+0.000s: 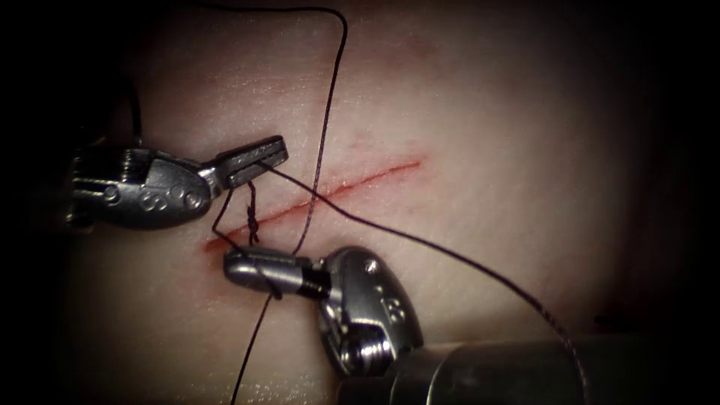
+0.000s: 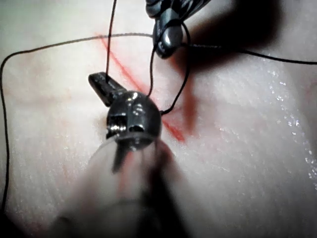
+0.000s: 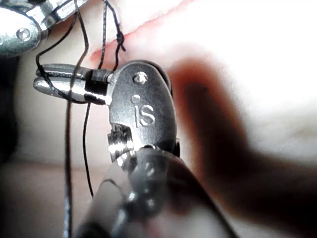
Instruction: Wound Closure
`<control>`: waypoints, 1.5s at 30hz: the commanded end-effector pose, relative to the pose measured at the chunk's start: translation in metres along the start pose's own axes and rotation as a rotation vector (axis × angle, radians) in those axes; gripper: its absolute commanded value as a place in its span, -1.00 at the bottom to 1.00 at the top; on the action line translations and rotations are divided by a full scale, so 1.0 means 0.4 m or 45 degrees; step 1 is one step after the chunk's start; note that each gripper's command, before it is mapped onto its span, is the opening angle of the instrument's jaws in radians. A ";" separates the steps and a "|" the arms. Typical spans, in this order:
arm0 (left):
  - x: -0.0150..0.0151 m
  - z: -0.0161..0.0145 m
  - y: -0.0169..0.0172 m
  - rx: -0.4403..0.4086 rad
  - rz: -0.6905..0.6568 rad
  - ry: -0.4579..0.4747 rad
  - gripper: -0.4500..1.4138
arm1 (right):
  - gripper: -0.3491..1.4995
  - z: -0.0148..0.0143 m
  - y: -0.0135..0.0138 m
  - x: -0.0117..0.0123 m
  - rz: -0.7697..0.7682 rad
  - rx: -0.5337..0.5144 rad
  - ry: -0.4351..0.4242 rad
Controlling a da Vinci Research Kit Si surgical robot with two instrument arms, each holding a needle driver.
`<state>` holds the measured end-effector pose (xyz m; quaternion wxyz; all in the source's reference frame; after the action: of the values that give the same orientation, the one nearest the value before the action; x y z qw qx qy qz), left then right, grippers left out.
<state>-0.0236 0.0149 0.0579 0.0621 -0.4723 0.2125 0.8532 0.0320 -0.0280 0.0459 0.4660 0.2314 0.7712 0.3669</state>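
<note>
My right tool [image 1: 251, 270], thread [image 1: 322, 135] looped around its closed jaws; my left tool [image 1: 259, 160] grips thread above; keep tension even.

You have dark thread [image 1: 420, 244] clamped in the closed left tool [image 1: 259, 160] and looped around the closed right tool [image 1: 259, 270], with a small knot [image 1: 253, 225] between them on the tissue's [image 1: 487, 150] red cut [image 1: 360, 182].
</note>
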 end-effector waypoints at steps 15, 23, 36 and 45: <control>0.0136 -0.0049 -0.0064 0.175 -0.195 0.209 -1.00 | 0.02 0.0022 -0.0019 -0.0051 0.028 -0.055 0.032; 0.0300 -0.0053 -0.0114 0.158 -0.245 0.327 -1.00 | -0.09 0.0023 -0.0026 -0.0081 -0.002 0.039 -0.012; 0.0356 0.0017 -0.0099 -0.024 -0.257 0.358 -1.00 | -0.22 0.0014 -0.0001 -0.0043 -0.005 0.107 -0.053; 0.0375 0.0050 -0.0099 -0.062 -0.262 0.333 -1.00 | -0.16 0.0031 -0.0011 -0.0053 -0.019 0.147 -0.065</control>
<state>-0.0319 0.0183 0.0446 0.1059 -0.5968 0.1436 0.7823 0.0334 -0.0281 0.0459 0.4748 0.2596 0.7812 0.3114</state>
